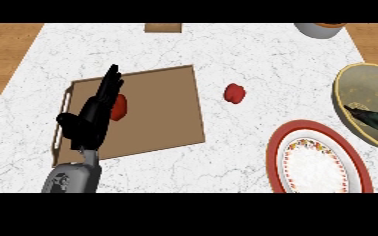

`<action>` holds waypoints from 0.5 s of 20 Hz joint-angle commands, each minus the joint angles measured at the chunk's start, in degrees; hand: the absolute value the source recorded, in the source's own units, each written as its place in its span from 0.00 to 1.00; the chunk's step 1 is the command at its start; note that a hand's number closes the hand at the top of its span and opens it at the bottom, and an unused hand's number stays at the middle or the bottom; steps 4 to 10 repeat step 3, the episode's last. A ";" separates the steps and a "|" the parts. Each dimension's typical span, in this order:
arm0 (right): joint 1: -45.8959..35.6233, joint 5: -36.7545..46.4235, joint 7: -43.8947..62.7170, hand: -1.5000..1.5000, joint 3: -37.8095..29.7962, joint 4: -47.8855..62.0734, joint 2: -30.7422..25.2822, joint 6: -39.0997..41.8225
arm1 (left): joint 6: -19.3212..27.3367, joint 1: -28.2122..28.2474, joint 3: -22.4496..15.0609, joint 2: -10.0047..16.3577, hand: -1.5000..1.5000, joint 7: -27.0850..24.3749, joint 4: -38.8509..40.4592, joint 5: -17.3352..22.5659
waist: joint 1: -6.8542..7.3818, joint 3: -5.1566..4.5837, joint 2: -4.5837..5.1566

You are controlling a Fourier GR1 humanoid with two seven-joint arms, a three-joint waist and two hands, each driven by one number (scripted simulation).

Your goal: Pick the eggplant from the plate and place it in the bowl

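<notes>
Left robot hand (pixel 88 122) is held over the brown tray (pixel 166 115) near the left edge of the surface (pixel 258 50), fingers straight and spread narrow, nothing held. A red lump (pixel 120 107) on the tray is partly covered by those fingers. A second red lump (pixel 235 93) lies mid-surface, apart from the tray. The red-rimmed plate (pixel 279 152) sits at the near right corner. The bowl (pixel 341 87) is cut by the right edge just beyond the plate. A dark elongated shape (pixel 360 114) is seen inside the bowl; whether it is the eggplant cannot be told. A pot (pixel 321 30) and a brown block (pixel 163 28) stand at the far edge. Open room is noted between tray and plate.
</notes>
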 commanded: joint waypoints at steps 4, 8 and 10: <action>4.67 -0.39 -11.00 0.00 1.20 -0.76 2.72 8.36 | 0.69 -0.07 -1.88 -1.21 0.50 2.14 -1.55 -0.99 | 0.27 0.10 0.07; 4.67 -0.39 -11.00 0.00 1.20 -0.76 2.72 8.36 | 0.69 -0.07 -1.88 -1.21 0.50 2.14 -1.55 -0.99 | 0.27 0.10 0.07; 4.67 -0.39 -11.00 0.00 1.20 -0.76 2.72 8.36 | 0.69 -0.07 -1.88 -1.21 0.50 2.14 -1.55 -0.99 | 0.27 0.10 0.07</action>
